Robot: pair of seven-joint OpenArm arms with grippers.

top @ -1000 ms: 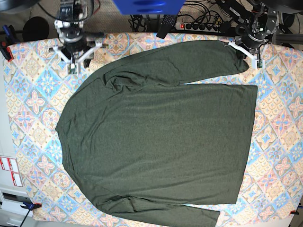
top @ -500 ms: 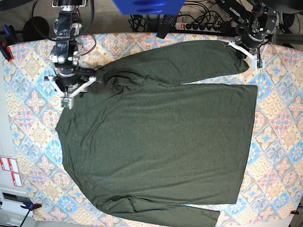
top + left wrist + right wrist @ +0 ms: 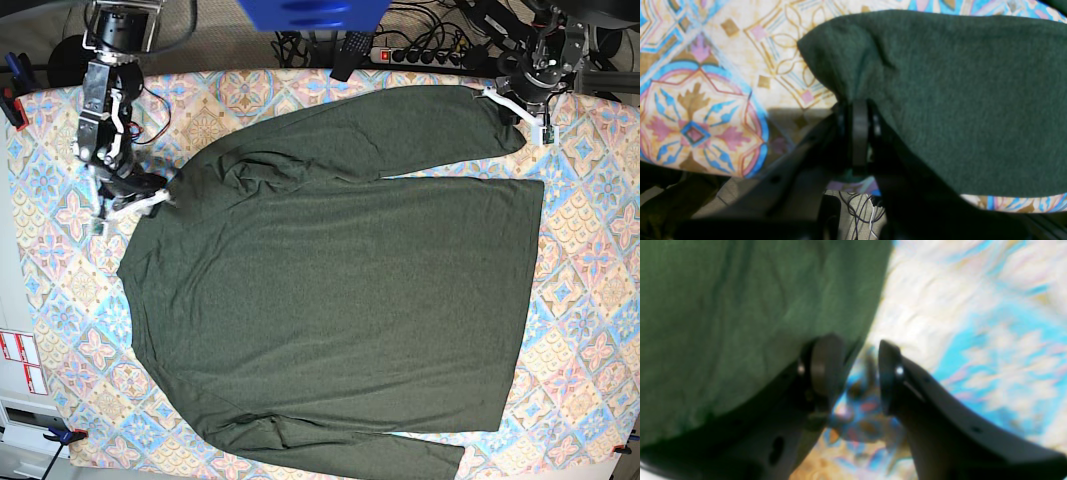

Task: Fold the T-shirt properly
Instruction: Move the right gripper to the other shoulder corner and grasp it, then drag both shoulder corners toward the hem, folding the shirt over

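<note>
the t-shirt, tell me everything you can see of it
The T-shirt is a large, plain, dark olive-green knit with long sleeves, spread flat and slightly wrinkled on the patterned tablecloth. In the base view its neck end points left and its hem right. One sleeve runs along the top edge, and the left gripper is shut on its cuff. The other sleeve lies along the bottom. The right gripper, jaws apart, sits at the shoulder edge: one jaw over the cloth, one over the table.

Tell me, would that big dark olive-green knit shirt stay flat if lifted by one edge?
Probably not. The dark olive-green knit shirt is wrinkled near its shoulder, so it likely droops and folds. Where the left gripper pinches the cuff, the cloth bunches, suggesting floppiness. It looks unlikely to slip on the patterned tablecloth.
</note>
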